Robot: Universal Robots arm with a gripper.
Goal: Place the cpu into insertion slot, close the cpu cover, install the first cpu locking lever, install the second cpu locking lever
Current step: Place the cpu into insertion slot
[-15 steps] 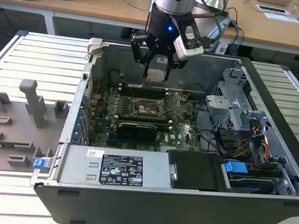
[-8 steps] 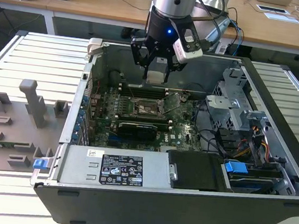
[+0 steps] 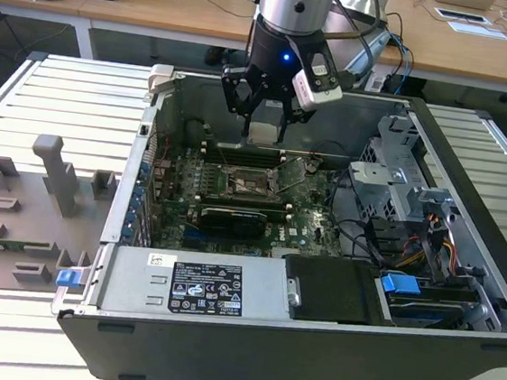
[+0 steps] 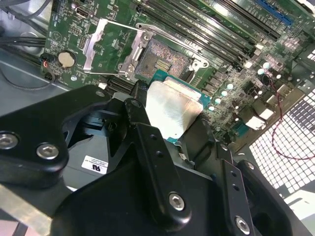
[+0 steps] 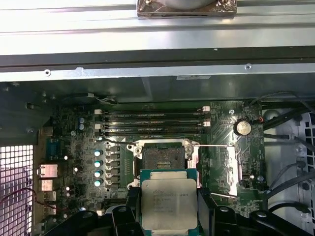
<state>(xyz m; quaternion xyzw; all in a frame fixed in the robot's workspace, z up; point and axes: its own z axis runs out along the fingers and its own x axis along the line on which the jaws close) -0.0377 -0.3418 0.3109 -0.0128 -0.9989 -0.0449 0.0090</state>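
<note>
One arm reaches down into an open computer case (image 3: pixel 246 344) that lies on its side on a white slatted worktop (image 3: pixel 55 96). Its tool (image 3: pixel 263 129) is clenched on the cpu (image 5: pixel 169 204). In the second wrist view the black fingers (image 4: pixel 150 147) press on opposite edges of the chip, whose dull silver top faces the camera with a green border around it. In the exterior view the cpu hangs in the air above the green circuit board, clear of it and not seated. The insertion slot (image 5: pixel 160 158) lies on the board below the tool, uncovered, with its dark centre and thin metal rim in plain sight in both wrist views. The cpu cover (image 5: pixel 220 169) is swung open and lies flat on the board just beside the slot, with green board showing through its square window. A round coin battery (image 5: pixel 242 128) sits near the open cover, and a row of long memory slots (image 5: pixel 152 123) runs along another side of the slot. Inside the case, toward the exterior view's right, there is a black box (image 3: pixel 329 289) with bundles of cables beyond it. Several grey blocks (image 3: pixel 52 169) stand on the worktop at the exterior view's left, right beside the case.
</note>
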